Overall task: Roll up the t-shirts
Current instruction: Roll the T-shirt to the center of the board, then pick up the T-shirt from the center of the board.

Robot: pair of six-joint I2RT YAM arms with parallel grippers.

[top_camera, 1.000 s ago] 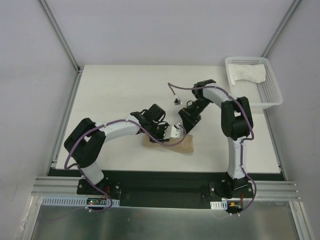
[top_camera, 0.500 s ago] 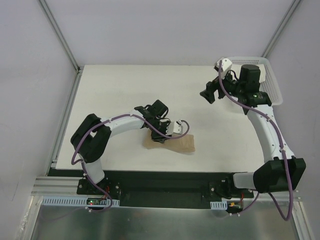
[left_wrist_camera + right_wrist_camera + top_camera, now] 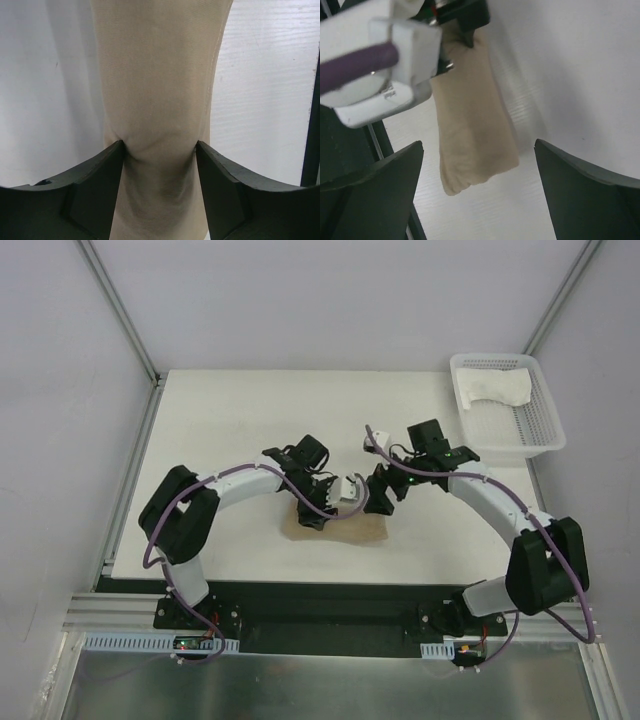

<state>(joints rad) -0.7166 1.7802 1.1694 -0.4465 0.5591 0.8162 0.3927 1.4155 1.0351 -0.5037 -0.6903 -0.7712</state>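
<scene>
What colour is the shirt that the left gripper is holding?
The t-shirt in the left gripper is plain tan, clearest in the left wrist view.

No text, brand, number or sign can be read in any view. Small dark marks are seen on the white housing point(image 3: 395, 60) above the tan t-shirt point(image 3: 470, 130), but they are too blurred to be made out.
</scene>
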